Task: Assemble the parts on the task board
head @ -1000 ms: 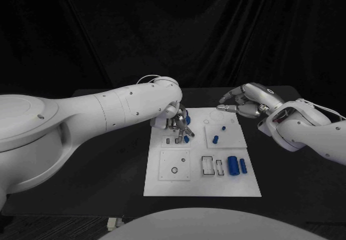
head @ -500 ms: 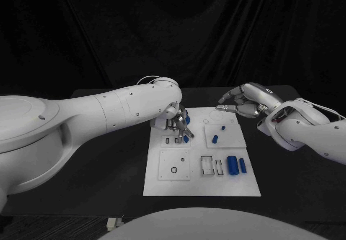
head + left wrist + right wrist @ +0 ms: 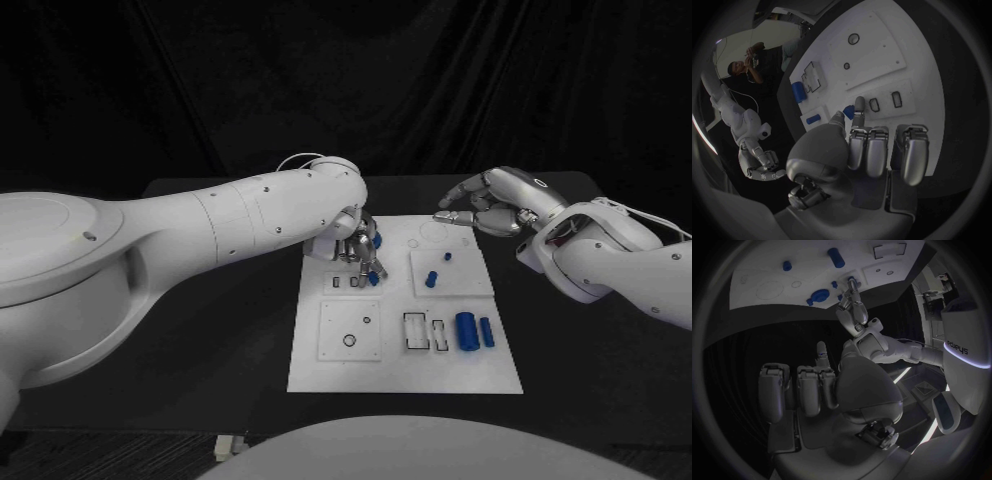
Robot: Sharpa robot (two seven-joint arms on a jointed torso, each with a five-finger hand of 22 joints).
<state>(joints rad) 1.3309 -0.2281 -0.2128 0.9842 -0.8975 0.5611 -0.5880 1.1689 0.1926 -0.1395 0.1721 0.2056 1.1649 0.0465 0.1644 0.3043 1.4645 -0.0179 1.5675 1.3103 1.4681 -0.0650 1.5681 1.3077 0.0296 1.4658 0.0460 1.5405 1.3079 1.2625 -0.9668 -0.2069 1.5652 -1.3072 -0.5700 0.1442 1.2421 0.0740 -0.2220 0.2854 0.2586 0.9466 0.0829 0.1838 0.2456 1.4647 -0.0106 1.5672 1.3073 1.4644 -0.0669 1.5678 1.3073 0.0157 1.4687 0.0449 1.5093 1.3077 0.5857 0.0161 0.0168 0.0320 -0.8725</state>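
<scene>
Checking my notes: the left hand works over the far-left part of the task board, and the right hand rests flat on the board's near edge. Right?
Not quite. The left hand is over the far-left part of the task board, but the head view shows the right hand at the board's far right corner, fingers curled, not flat on its near edge.

Left arm (image 3: 173, 225): glossy white shell, thick rounded segments tapering toward the wrist, small dark screw heads dotted along the casing. A thin pale cable loops over the wrist housing. Right arm (image 3: 613, 260): same white shell, dark seams between segments, thin cable along the forearm. Left hand (image 3: 861, 160): silver-grey metal, segmented fingers, smooth domed palm cover. Right hand (image 3: 826, 390): same silver-grey build, blocky finger segments, dark gaps at the links.
</scene>
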